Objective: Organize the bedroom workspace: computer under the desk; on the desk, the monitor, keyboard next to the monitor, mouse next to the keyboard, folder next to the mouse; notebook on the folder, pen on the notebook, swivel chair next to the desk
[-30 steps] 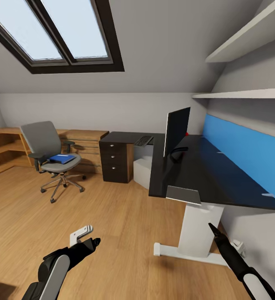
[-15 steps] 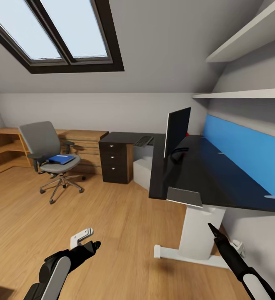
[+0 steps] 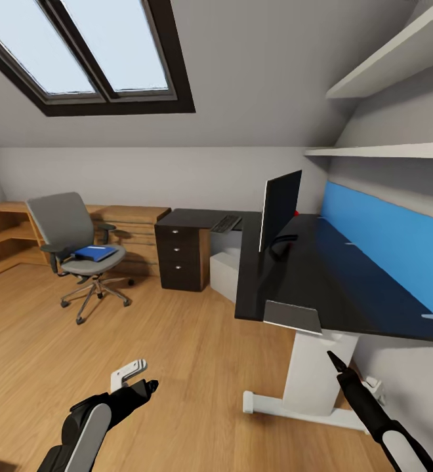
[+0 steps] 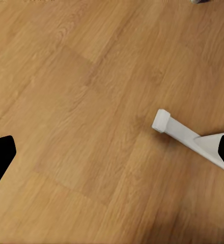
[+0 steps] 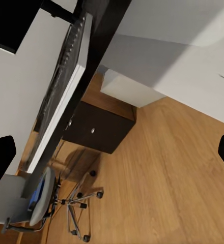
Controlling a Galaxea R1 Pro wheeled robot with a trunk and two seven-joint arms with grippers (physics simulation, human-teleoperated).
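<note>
Both grippers hang low in front of me over the wood floor (image 3: 177,341), holding nothing. On the left gripper (image 3: 138,379) I see a white bracket and dark fingers pointing forward, but from the head view I cannot tell whether they are apart or together; its wrist camera catches a black fingertip (image 4: 0,157) at each side edge of the picture, which reads as wide apart. The right gripper (image 3: 338,367) shows as one thin dark point beside the desk's white leg (image 3: 315,367), so the head view hides its state; its wrist camera likewise has a black fingertip (image 5: 1,157) at each edge (spread, as far as I can judge).

Past the right arm stands the desk (image 3: 321,275), its glossy black top cut off at the right frame edge. A grey slanted rectangle (image 3: 292,316) sits at the near edge; I cannot say for sure what it is. The monitor (image 3: 279,206) stands on the desk, seen nearly edge-on, with its foot mostly hidden in the dark top. The keyboard (image 3: 226,223) lies on the far wing of the desk, to the right of the dark drawer unit (image 3: 182,255). A pale box (image 3: 226,265) under the desk is probably the computer, only partly visible. A small red spot behind the monitor is too small to name.

Well apart on my left, the swivel chair (image 3: 65,226) stands before the low wood cabinets (image 3: 131,219), with the blue folder (image 3: 96,252) lying on its seat.
</note>
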